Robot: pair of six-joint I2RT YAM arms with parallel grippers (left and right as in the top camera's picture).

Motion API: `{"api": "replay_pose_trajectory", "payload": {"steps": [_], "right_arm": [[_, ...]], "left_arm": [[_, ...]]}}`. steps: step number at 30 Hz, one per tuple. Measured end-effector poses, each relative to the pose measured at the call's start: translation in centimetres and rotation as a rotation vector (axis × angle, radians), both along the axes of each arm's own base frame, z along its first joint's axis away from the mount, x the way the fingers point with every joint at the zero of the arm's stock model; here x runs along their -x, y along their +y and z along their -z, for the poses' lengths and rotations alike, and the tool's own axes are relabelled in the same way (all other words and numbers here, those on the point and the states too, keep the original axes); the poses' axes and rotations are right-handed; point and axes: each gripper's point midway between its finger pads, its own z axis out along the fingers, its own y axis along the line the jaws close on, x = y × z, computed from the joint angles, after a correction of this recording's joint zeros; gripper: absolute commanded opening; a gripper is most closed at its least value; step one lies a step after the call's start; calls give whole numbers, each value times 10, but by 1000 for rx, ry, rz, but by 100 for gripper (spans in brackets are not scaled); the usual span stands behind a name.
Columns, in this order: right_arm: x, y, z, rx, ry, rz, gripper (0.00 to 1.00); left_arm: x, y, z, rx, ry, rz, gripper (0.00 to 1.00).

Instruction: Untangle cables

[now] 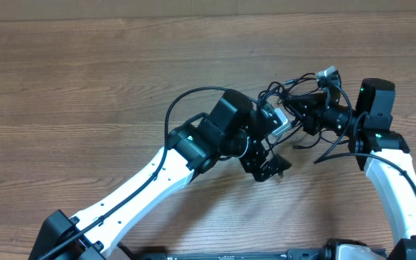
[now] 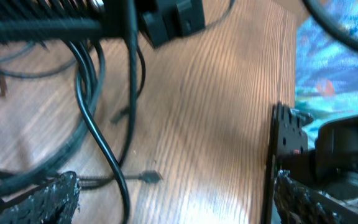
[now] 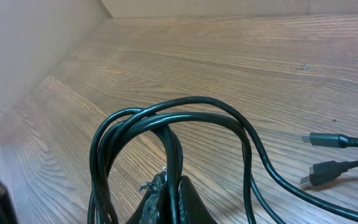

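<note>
The cables [image 1: 292, 88] hung in a tangled bunch above the wooden table [image 1: 85, 87], right of centre, between the two arms. The right hand [image 3: 166, 198] was clamped tight on a few looped strands, with the loop arching up over its fingers. Two plug ends [image 3: 325, 140] hung off to the side above the wood. The left hand [image 2: 173, 199] was spread wide just beside the bundle with nothing gripped, a loose strand and a little plug [image 2: 149, 177] hanging between its fingers.
</note>
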Motion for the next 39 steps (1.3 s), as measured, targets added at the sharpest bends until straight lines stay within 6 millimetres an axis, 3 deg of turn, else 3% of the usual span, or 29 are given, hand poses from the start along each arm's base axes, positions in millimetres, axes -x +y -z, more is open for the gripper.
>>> {"api": "replay_pose_trajectory", "payload": {"steps": [5,14,22,29,34,39], "right_arm": [[-1,-1,1,7,2,11,4],[-4,-2,-2,6,-11,17,4],[-4,-2,-2,0,-4,24,4],[-4,-2,-2,-1,-5,25,4],[-5,-2,-2,-1,-6,24,4],[-5,-2,-2,-2,-4,26,4]], "left_arm": [[9,8,18,-102,-7,1,100],[-8,23,31,-211,-90,-72,100],[-13,13,30,-176,-107,-61,95],[-12,2,37,-148,-96,-13,99],[-10,1,41,-149,-90,0,80],[-9,-5,53,-147,-66,27,78]]}}
